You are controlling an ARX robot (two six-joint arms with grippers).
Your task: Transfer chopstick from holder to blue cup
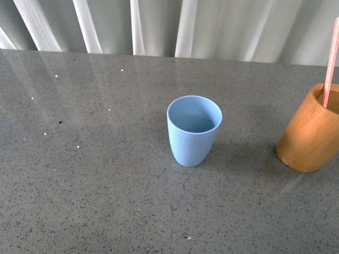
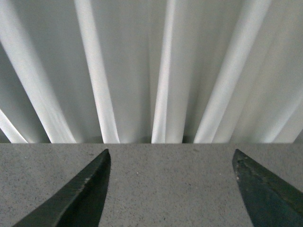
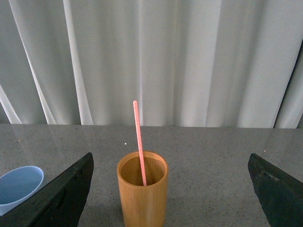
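**Chopstick (image 1: pixel 331 63) in holder (image 1: pixel 310 132), both pincers wide and empty**

Front view: 1 pink chopstick with its upper end at the right edge, leaning in the wooden holder at the table's (image 1: pixel 79 185) right; blue cup (image 1: pixel 194 129) well apart to the left, mid-table. Right wrist view alone: whole stick, holder ahead of the right gripper (image 3: pixel 170 156), spread wide, gripping nothing. Left wrist view: left gripper (image 2: pixel 171 151) equally wide, empty, over bare table, facing the curtain (image 2: pixel 156 71).

No legible text, label, brand, number or sign found in any view. Blue cup (image 1: pixel 194 145), holder (image 1: pixel 307 140), chopstick (image 1: pixel 332 58) and table (image 1: pixel 79 185): surfaces plain.
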